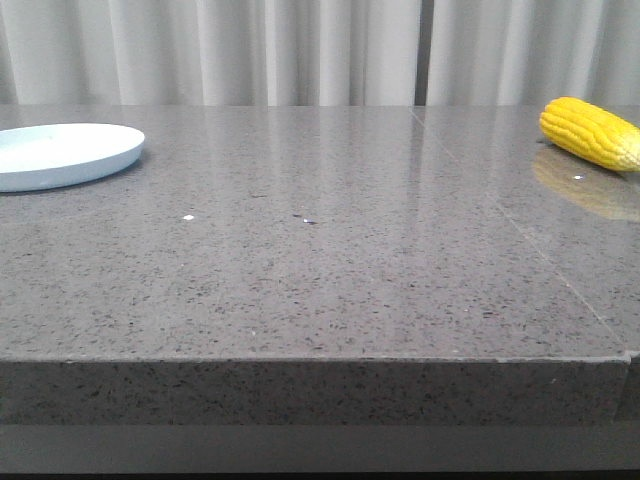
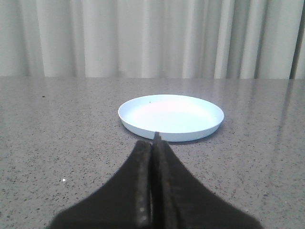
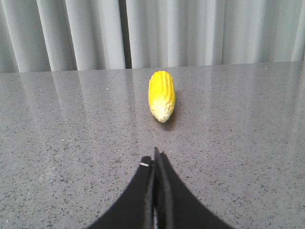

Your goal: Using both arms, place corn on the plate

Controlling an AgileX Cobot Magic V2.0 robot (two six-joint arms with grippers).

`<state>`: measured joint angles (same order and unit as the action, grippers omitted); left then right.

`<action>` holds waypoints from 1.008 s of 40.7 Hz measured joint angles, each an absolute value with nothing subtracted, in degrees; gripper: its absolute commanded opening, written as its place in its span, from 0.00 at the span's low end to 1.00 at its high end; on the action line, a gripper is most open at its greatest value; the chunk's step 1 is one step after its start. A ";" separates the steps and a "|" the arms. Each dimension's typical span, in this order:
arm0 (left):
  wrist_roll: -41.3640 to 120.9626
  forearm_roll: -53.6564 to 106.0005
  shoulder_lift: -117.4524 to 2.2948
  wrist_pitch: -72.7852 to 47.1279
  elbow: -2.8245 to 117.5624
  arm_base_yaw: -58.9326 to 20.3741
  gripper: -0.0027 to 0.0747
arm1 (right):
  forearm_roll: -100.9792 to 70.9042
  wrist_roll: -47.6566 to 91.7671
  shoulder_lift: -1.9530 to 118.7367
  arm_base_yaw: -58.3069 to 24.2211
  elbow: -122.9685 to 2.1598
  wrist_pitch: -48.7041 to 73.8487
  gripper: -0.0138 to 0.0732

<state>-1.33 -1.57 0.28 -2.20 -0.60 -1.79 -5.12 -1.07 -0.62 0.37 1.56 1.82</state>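
The yellow corn (image 1: 592, 132) lies on the grey stone table at the far right. The pale blue-white plate (image 1: 60, 154) sits empty at the far left. Neither gripper shows in the front view. In the left wrist view my left gripper (image 2: 155, 140) is shut and empty, its tip just short of the plate's near rim (image 2: 171, 133). In the right wrist view my right gripper (image 3: 155, 157) is shut and empty, a short way back from the corn (image 3: 162, 95), whose paler tip points toward the gripper.
The grey speckled table (image 1: 320, 260) has a front edge across the lower front view and a seam running along its right side. White curtains hang behind the table. A few small white specks (image 1: 188, 217) lie on the surface.
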 measured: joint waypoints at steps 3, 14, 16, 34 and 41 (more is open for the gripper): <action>-1.33 -1.57 0.28 -2.20 -0.60 -1.79 0.01 | -5.12 -1.07 -0.62 0.37 1.56 1.82 0.06; -1.33 -1.57 0.28 -2.20 -0.60 -1.79 0.01 | -5.12 -1.07 -0.62 0.37 1.56 1.82 0.06; -1.33 -1.57 0.28 -2.20 -0.60 -1.79 0.01 | -5.12 -1.07 -0.62 0.37 1.56 1.82 0.06; -1.33 -1.57 0.28 1.46 -0.48 -1.79 0.01 | -5.12 -1.07 -0.62 0.37 0.90 0.00 0.06; -1.33 -1.57 0.28 1.61 5.25 -1.79 0.01 | -5.12 -1.07 -0.62 0.37 -5.94 3.79 0.06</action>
<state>-1.33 -1.57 0.28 1.61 5.25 -1.79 -5.12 -1.07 -0.62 0.37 -5.94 3.79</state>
